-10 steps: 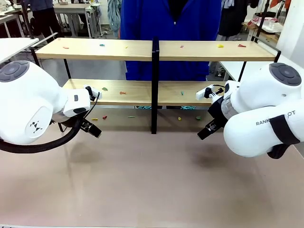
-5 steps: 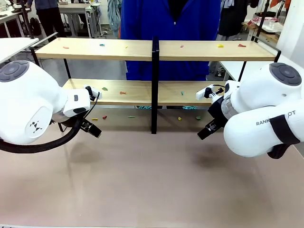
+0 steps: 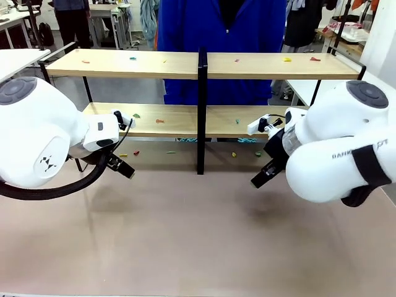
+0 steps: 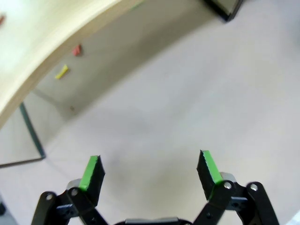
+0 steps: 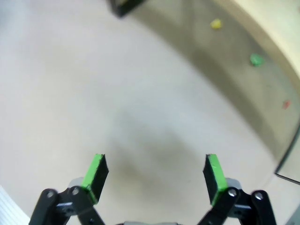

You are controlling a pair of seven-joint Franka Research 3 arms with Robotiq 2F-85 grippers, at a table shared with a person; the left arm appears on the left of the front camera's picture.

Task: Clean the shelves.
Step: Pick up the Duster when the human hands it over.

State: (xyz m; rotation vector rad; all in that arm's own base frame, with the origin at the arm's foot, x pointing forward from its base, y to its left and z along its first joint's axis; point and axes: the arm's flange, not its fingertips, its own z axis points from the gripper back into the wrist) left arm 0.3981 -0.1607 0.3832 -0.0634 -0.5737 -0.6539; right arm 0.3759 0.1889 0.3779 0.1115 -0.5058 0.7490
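Both the left gripper point(image 4: 150, 163) and right gripper point(image 5: 154, 165) hold fingers point(image 4: 92, 172) wide before the shelves point(image 3: 154, 64).

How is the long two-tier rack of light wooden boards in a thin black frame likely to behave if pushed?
The rack looks stiff: its boards lie straight. Its thin frame suggests little weight, so it may slide on the smooth beige tabletop; wide and low, it seems unlikely to tip.

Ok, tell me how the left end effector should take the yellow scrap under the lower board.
Pinch the yellow scrap across its narrow width, at mid-length. It lies flat on the table beneath the lower board, so probably come in low from the robot's side, not from above.
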